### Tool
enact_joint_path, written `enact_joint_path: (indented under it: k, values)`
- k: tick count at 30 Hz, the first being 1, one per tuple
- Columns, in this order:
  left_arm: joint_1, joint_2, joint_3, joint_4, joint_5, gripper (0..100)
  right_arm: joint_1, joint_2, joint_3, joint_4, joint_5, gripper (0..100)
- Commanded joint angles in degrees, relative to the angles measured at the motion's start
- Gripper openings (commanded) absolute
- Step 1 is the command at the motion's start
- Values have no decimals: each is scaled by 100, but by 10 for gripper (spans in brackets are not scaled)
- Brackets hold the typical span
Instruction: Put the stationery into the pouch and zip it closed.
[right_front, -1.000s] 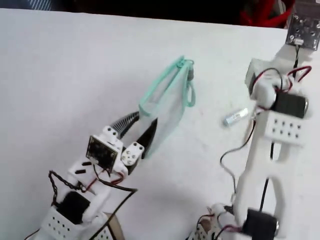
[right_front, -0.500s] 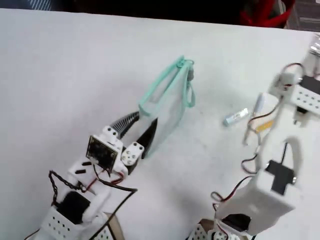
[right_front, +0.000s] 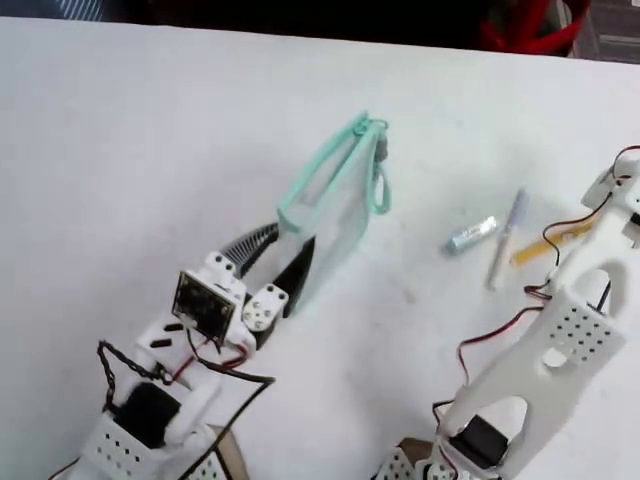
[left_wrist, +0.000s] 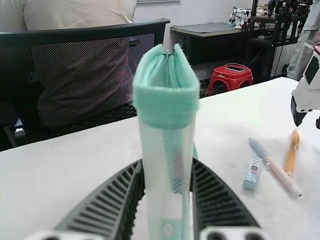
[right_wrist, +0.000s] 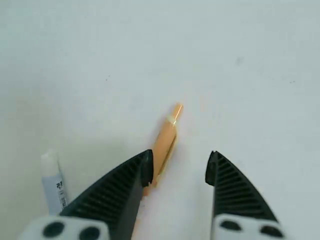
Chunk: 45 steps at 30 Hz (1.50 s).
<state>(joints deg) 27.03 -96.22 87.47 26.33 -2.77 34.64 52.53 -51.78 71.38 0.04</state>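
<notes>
Left wrist view, nearest first: what has the left end effector got?
– Its jaws are closed to a narrow gap on the near end of the pouch, one finger pressing each clear side.

How does the pouch look?
– See-through panels with mint-green trim, standing upright on its bottom edge on the table. In the high view its long axis runs from 7 to 1 o'clock, and the green top seems parted.

And the stationery?
– It lies on the table at the pouch's 3 o'clock, well apart from it: a pale blue stick, a grey pen pointing near 1 o'clock, and an orange pen pointing toward 2.

The right end effector?
– Partly open and holding nothing. The orange pen's middle sits just beside one fingertip.
</notes>
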Motion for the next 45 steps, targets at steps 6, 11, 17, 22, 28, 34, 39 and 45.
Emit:
enact_joint_path:
  k: [6,11,17,22,28,34,39,45]
  values:
    - [-48,57,-9,-44,-62,129,-145,1420,-2673,664,-290,171]
    - [-48,57,-18,-44,-62,129,-259,2026,-3411,875,-290,170]
    - [-48,57,-18,-44,-62,129,-242,2475,-3578,910,-290,170]
    - [-48,57,-18,-44,-62,129,-163,2765,-3596,927,-290,163]
    - [-57,57,-18,-53,-62,129,-31,2932,-3613,901,-290,18]
    - [-66,57,-18,-53,-62,129,-31,2888,-3622,998,-290,17]
    - [-92,57,-18,-44,-62,129,-31,2738,-4088,1684,-281,18]
    - [-92,40,-18,-44,-62,129,-31,2352,-4343,2281,-281,18]
